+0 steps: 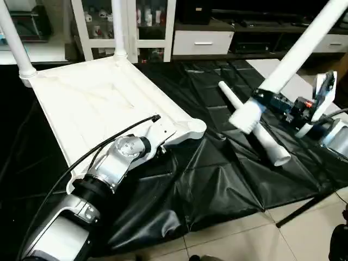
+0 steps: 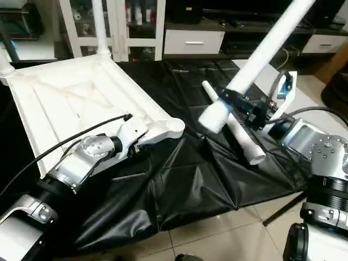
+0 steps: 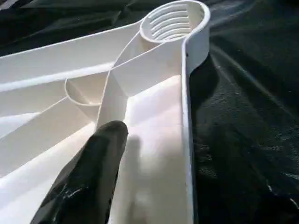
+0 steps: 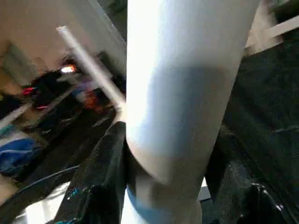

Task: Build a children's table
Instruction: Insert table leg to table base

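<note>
black sheet [image 1: 217, 179] on work table, tiled floor [image 1: 304, 234] below | glass-door cabinet [image 1: 128, 24] behind

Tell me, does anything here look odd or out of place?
Nothing looks damaged. The table top lies upside down with two legs fitted, its near corner socket empty. One leg lies loose on the black sheet.
</note>
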Controlling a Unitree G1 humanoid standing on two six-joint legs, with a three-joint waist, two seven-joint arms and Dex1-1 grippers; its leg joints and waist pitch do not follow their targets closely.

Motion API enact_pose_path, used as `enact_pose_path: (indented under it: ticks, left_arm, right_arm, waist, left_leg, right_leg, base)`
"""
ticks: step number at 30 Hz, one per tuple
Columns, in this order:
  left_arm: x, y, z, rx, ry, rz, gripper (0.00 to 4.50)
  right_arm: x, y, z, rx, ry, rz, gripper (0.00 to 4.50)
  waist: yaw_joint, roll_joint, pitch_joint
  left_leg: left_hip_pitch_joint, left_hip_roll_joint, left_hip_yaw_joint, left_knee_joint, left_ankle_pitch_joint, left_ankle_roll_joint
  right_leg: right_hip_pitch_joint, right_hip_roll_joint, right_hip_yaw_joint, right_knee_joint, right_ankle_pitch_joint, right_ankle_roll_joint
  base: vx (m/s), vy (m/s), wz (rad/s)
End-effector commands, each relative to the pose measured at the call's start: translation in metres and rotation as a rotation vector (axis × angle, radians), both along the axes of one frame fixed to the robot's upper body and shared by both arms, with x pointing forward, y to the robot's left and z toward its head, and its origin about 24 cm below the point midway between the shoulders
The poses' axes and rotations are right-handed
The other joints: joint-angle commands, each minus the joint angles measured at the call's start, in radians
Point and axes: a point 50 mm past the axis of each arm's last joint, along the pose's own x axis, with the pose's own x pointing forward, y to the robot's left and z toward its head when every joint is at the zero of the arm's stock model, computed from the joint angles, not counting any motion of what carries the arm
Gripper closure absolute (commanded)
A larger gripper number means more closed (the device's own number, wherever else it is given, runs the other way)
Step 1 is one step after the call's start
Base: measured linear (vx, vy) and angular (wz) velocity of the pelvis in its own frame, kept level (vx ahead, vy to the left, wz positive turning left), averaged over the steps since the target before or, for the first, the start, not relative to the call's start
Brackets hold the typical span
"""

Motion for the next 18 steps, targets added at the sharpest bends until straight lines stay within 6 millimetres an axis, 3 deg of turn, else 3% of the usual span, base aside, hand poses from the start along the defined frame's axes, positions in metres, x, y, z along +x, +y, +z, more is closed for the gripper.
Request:
enact_pose_path:
  ticks: [1, 3, 4, 5, 6, 7, 8, 9, 10, 11, 12, 13, 14, 15, 16, 18]
  left_arm:
    - [0.007, 0.007, 0.009, -0.011, -0.019, 0.058, 1.37]
    - [0.008, 0.006, 0.012, -0.044, -0.009, 0.055, 1.66]
    - [0.006, 0.004, 0.013, -0.072, 0.012, 0.043, 1.66]
    - [0.005, 0.002, 0.013, -0.090, 0.028, 0.035, 1.76]
    - [0.004, 0.000, 0.014, -0.108, 0.044, 0.023, 1.85]
    - [0.003, -0.001, 0.014, -0.116, 0.052, 0.015, 1.85]
    - [0.002, -0.003, 0.013, -0.131, 0.071, 0.008, 2.00]
    - [0.000, -0.005, 0.012, -0.140, 0.095, -0.012, 2.19]
    - [-0.001, -0.006, 0.012, -0.141, 0.105, -0.021, 2.19]
    - [-0.007, -0.009, 0.007, -0.132, 0.167, -0.080, 2.29]
    - [-0.008, -0.009, 0.007, -0.131, 0.170, -0.083, 2.39]
    - [-0.010, -0.009, 0.003, -0.111, 0.190, -0.096, 2.39]
    - [-0.012, -0.009, 0.000, -0.089, 0.208, -0.105, 2.51]
    - [-0.013, -0.008, -0.002, -0.078, 0.215, -0.108, 2.60]
    - [-0.012, -0.004, -0.006, -0.050, 0.207, -0.073, 2.67]
    - [-0.009, 0.001, -0.008, -0.018, 0.186, -0.031, 2.84]
  right_arm:
    - [0.005, -0.007, 0.007, -0.105, -0.046, -0.106, 2.62]
    - [0.006, -0.009, 0.005, -0.202, -0.061, -0.157, 2.62]
    - [0.006, -0.009, 0.004, -0.258, -0.066, -0.175, 2.62]
    - [0.006, -0.009, 0.003, -0.291, -0.067, -0.183, 2.62]
    - [0.006, -0.009, 0.000, -0.362, -0.077, -0.202, 2.62]
    - [0.006, -0.009, -0.001, -0.406, -0.085, -0.214, 2.62]
    - [0.006, -0.008, -0.003, -0.437, -0.087, -0.222, 2.62]
    - [0.006, -0.007, -0.006, -0.483, -0.097, -0.232, 2.62]
    - [0.006, -0.006, -0.006, -0.488, -0.099, -0.235, 2.62]
    - [0.005, -0.003, -0.009, -0.528, -0.119, -0.255, 2.62]
    - [0.005, -0.003, -0.010, -0.530, -0.120, -0.256, 2.62]
    - [0.005, -0.001, -0.011, -0.536, -0.125, -0.263, 2.62]
    - [0.005, 0.001, -0.011, -0.542, -0.132, -0.270, 2.62]
    - [0.005, 0.001, -0.012, -0.544, -0.135, -0.273, 2.62]
    - [0.005, 0.004, -0.012, -0.527, -0.142, -0.283, 2.62]
    - [0.004, 0.007, -0.012, -0.529, -0.156, -0.288, 2.62]
  waist:
    - [-0.011, -0.009, -0.072]
    - [-0.019, -0.004, -0.070]
    - [-0.028, -0.001, -0.069]
    - [-0.029, 0.005, -0.066]
    - [-0.037, 0.026, -0.060]
    - [-0.028, 0.036, -0.055]
    - [0.024, 0.036, -0.051]
    - [0.014, 0.030, -0.057]
    - [-0.008, -0.028, -0.079]
    - [0.031, -0.049, -0.086]
    - [0.048, -0.044, -0.098]
    - [0.069, -0.013, -0.100]
    - [0.046, -0.004, -0.095]
    - [0.035, -0.001, -0.093]
    - [0.039, 0.011, -0.100]
    - [0.035, 0.004, -0.095]
  left_leg:
    - [0.049, 0.078, -0.067, -0.084, -0.486, -0.097]
    - [0.054, 0.079, -0.071, -0.081, -0.525, -0.102]
    - [0.044, 0.085, -0.081, -0.089, -0.562, -0.109]
    - [0.048, 0.091, -0.084, -0.095, -0.597, -0.117]
    - [0.045, 0.107, -0.092, -0.126, -0.702, -0.143]
    - [-0.009, 0.140, -0.082, -0.218, -0.831, -0.181]
    - [-0.034, 0.111, -0.014, -0.266, -0.879, -0.182]
    - [-0.001, 0.098, 0.005, -0.258, -0.832, -0.178]
    - [0.041, 0.083, -0.016, -0.188, -0.710, -0.164]
    - [0.025, 0.002, -0.072, 0.049, -0.161, -0.048]
    - [-0.038, 0.006, -0.088, 0.021, -0.060, -0.023]
    - [-0.022, 0.047, -0.078, -0.054, 0.047, -0.016]
    - [0.026, 0.073, -0.074, -0.064, -0.009, 0.001]
    - [0.020, 0.077, -0.078, -0.073, -0.054, 0.006]
    - [0.024, 0.077, -0.070, -0.070, -0.105, 0.007]
    - [0.016, 0.074, -0.055, -0.074, -0.146, 0.015]
  right_leg:
    - [0.021, -0.084, 0.022, -0.105, -0.638, -0.063]
    - [0.022, -0.083, 0.000, -0.115, -0.667, -0.039]
    - [0.036, -0.084, -0.015, -0.115, -0.659, -0.025]
    - [0.038, -0.082, -0.021, -0.116, -0.655, -0.022]
    - [0.051, -0.066, -0.033, -0.091, -0.579, -0.038]
    - [0.101, -0.022, -0.032, 0.064, -0.343, -0.078]
    - [0.086, 0.019, -0.038, 0.140, -0.182, -0.081]
    - [0.068, 0.015, -0.011, 0.137, -0.220, -0.089]
    - [0.048, -0.027, 0.038, 0.082, -0.389, -0.068]
    - [0.022, -0.165, 0.124, -0.091, -0.874, -0.027]
    - [0.094, -0.159, 0.122, -0.052, -0.762, -0.026]
    - [0.074, -0.101, 0.076, -0.020, -0.449, -0.081]
    - [0.021, -0.048, 0.061, -0.002, -0.226, -0.154]
    - [0.032, -0.049, 0.060, 0.003, -0.187, -0.186]
    - [0.041, -0.060, 0.065, 0.002, -0.151, -0.234]
    - [0.048, -0.059, 0.065, -0.012, -0.168, -0.249]
  base:
    - [0.000, 0.000, 0.00]
    - [0.000, 0.000, 0.00]
    - [0.000, 0.000, 0.00]
    - [0.000, 0.000, 0.00]
    - [0.000, 0.000, 0.00]
    - [-0.069, -0.002, 0.00]
    - [-0.053, -0.040, 0.10]
    - [-0.053, -0.040, 0.10]
    - [0.058, -0.090, 0.04]
    - [0.122, -0.088, -0.27]
    - [0.122, -0.088, -0.27]
    - [0.059, -0.050, -0.13]
    - [0.000, 0.000, 0.00]
    - [0.000, 0.000, 0.00]
    - [0.000, 0.000, 0.00]
    - [0.000, 0.000, 0.00]
